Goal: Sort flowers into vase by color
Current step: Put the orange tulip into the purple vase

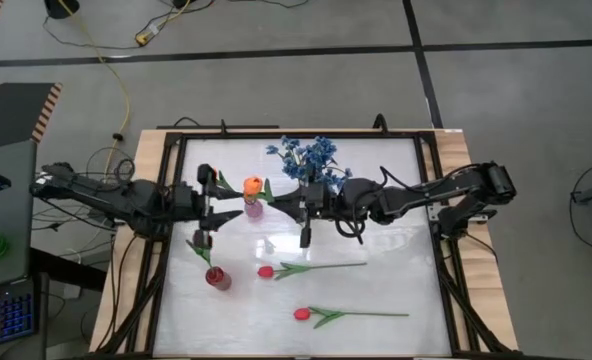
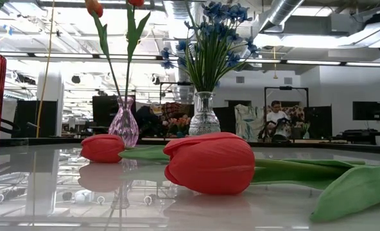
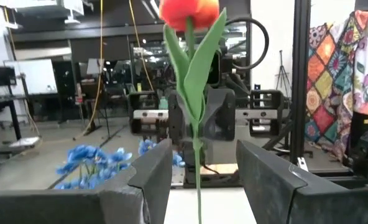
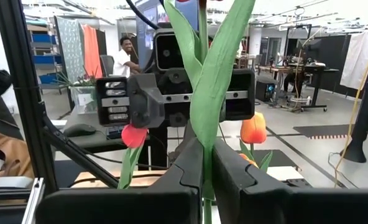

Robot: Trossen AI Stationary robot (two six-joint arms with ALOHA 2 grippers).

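White tabletop [image 1: 376, 230], mid-sort: two red tulips [image 1: 316, 267] lie flat near the front, and the blue sprigs [image 1: 311, 158] stand in a clear vase at the back. I read this moment as a hand-over in the air, close to the pink vase [image 1: 253, 208]. The right gripper [image 4: 207, 162] is clamped on the stem of a tulip [image 3: 193, 93] below its leaves. The left gripper [image 3: 199, 162] faces it with its fingers spread, still short of that stem and not touching it. The tulip stands upright, its long axis vertical, with the bud at the top and the cut end pointing down at the table. To do this well, I would centre the left fingers on bare stem clear of the leaves. I would close them squarely and let the right grip go only once the left one has the stem. The flower should stay plumb so its end drops cleanly into a vase neck. The bud reads between red and orange from the left wrist, so I would confirm its colour before choosing a vase.
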